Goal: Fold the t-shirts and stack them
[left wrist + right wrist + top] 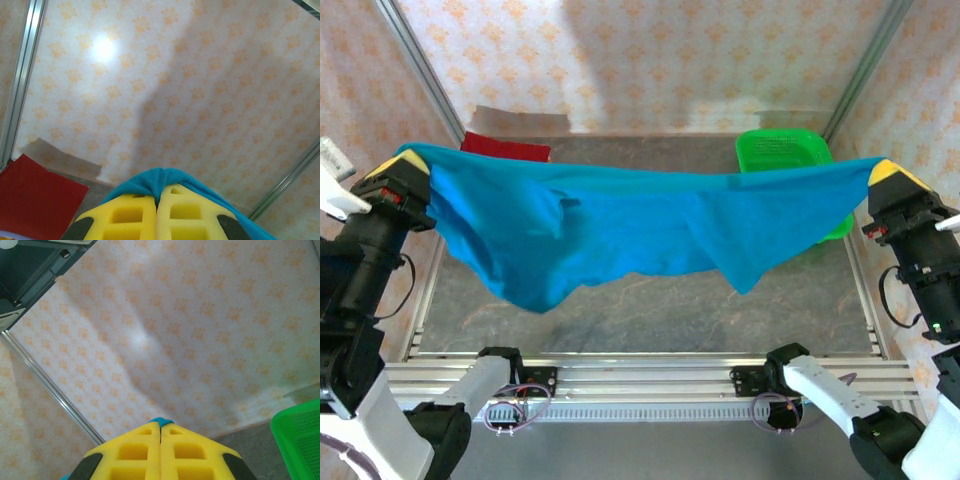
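1. Yellow pads on both wrist cams sit closest to the lens. The left gripper (pixel 157 192) (pixel 405 163) is clamped on a bunched fold of cloth. The right gripper (pixel 160 426) (pixel 890 172) is pressed flat together, with a sliver of teal at the tips.
2. Teal shirt (pixel 620 225) (pixel 160 176) (pixel 161 420): held off the table and stretched between the two grippers. Its top edge runs nearly straight, left to right. The bottom edge hangs in two lobes, the deeper one left of centre.
3. Table (pixel 650 310): a bare grey strip is open under the hanging hem, reaching to the near frame rails (pixel 620 375).
4. Green basket (pixel 780 152) (pixel 300 440): far right corner. From above, its near rim is hidden behind the shirt.
5. Dark red shirt (pixel 505 148) (pixel 35 200): flat at far left by the back wall. From above, its near edge is covered by the teal one.
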